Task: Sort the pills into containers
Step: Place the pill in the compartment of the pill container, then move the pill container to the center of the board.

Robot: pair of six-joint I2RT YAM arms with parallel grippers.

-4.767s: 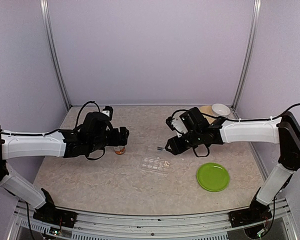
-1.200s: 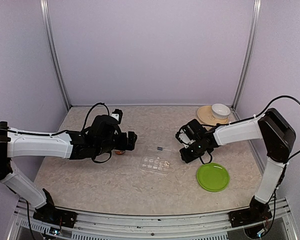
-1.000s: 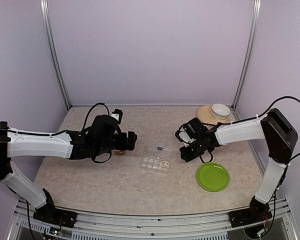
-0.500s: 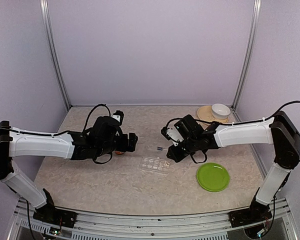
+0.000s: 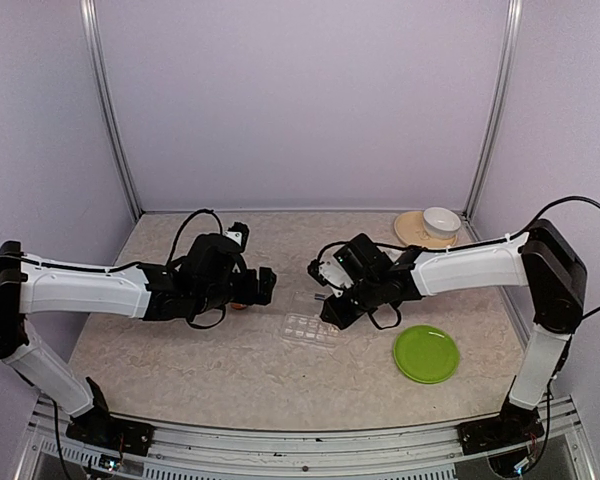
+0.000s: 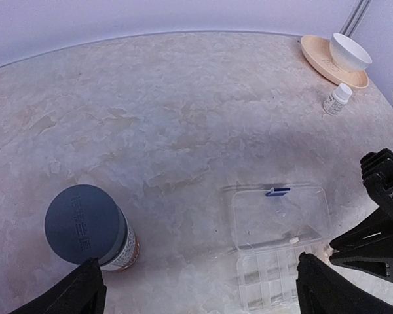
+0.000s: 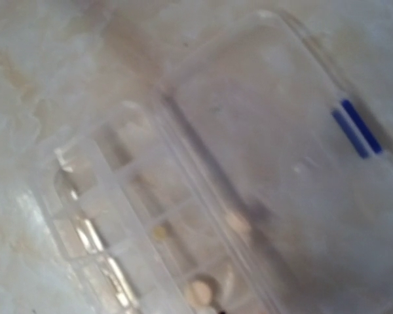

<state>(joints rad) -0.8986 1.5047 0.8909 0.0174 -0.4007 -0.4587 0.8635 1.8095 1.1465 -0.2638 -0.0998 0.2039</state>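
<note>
The clear pill organiser [image 5: 310,327] lies open on the worktop [image 5: 230,370], pale pills [image 7: 200,290] in some compartments. The right gripper [image 5: 332,308] hangs over its right edge, nearly closed; any hold cannot be told. Left of the organiser, the left gripper [image 5: 263,286] gapes wide, empty, near the amber bottle [image 6: 92,229].

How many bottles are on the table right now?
2. A grey-capped amber bottle stands left of the clear pill organiser; a small white bottle stands beside the tan plate in the far corner. Others may be hidden.
</note>
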